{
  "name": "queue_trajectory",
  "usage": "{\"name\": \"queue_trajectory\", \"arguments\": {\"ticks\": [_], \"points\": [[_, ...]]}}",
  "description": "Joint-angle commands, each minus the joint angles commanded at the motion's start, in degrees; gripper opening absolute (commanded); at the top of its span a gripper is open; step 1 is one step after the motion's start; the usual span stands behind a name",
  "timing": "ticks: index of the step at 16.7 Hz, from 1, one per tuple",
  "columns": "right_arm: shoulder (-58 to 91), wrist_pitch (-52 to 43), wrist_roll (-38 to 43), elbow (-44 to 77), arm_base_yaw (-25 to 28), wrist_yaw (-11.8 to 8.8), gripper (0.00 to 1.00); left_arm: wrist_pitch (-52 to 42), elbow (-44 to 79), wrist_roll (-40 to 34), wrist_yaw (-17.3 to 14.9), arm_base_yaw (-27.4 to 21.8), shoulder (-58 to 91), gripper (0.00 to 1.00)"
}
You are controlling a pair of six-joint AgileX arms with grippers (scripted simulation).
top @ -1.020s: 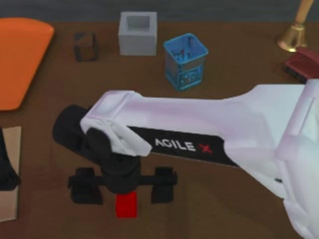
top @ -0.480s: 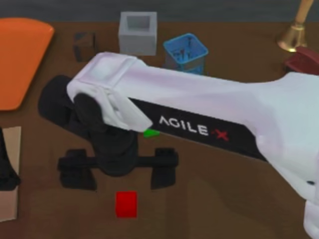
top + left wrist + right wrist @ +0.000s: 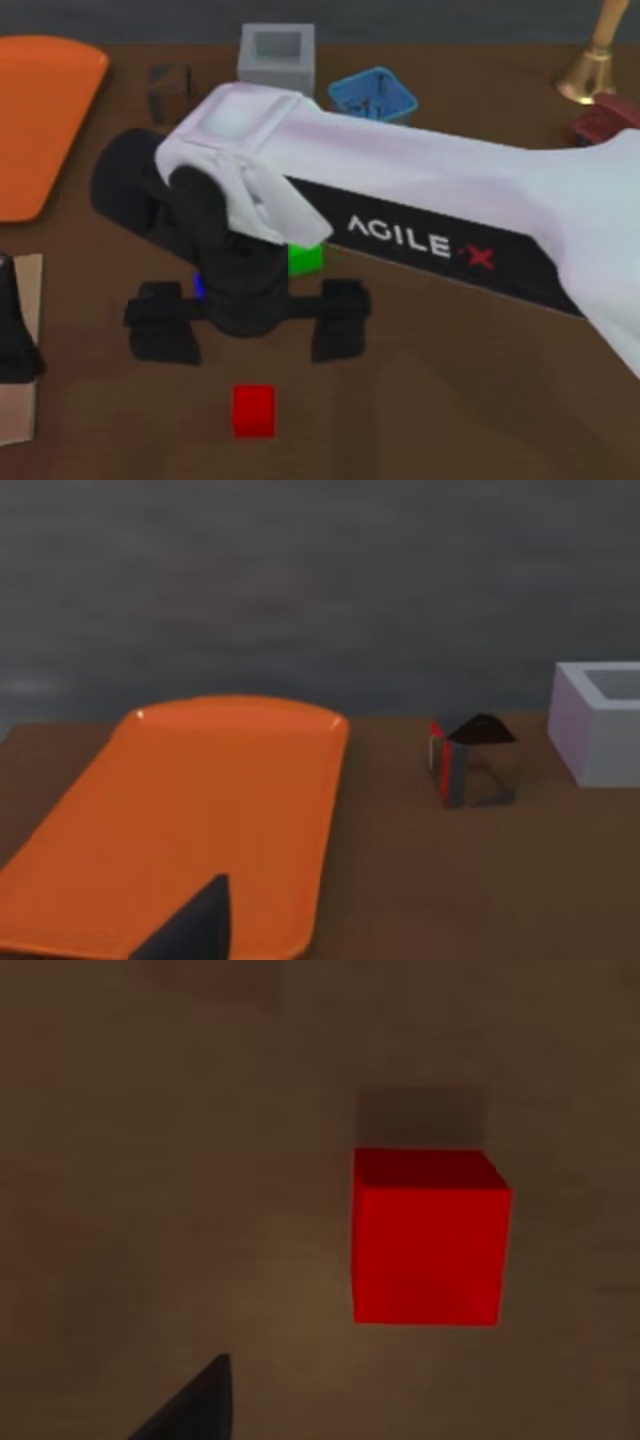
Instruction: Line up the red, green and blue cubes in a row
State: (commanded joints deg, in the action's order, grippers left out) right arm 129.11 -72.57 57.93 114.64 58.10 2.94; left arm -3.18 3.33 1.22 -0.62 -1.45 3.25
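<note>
Right pincer (image 3: 253, 320) released, empty, hovers above bench beyond red cube (image 3: 254, 411). Green cube (image 3: 305, 258), blue cube (image 3: 199, 286) half hidden beneath arm. Likely next: move farther back, away from red.

You see only a sliver of the small deep blue cube (image 3: 199, 286) at the white right arm's (image 3: 400, 200) nine o'clock; that arm also covers most of the small bright green cube (image 3: 305, 258) and light-blue see-through bin (image 3: 372, 95).
</note>
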Motion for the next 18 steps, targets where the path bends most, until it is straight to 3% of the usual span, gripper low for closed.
{"name": "queue_trajectory", "arguments": {"ticks": [5,11,15,18], "points": [[-15.4,7.6,-7.6,-12.2,-6.5,3.6,1.0,-14.8,17.6,5.9,-2.0,-6.0,17.3,1.0],[-49.0,23.0,-22.2,-38.8,-20.2,7.2,1.0,-39.8,52.6,16.6,-4.0,-15.5,54.1,1.0],[-74.2,35.0,-33.1,-60.5,-30.9,7.7,1.0,-55.2,75.8,24.1,-4.5,-21.3,80.8,1.0],[-90.8,44.0,-40.6,-76.1,-38.4,6.7,1.0,-63.8,90.0,29.2,-4.3,-24.8,98.0,1.0]]}}
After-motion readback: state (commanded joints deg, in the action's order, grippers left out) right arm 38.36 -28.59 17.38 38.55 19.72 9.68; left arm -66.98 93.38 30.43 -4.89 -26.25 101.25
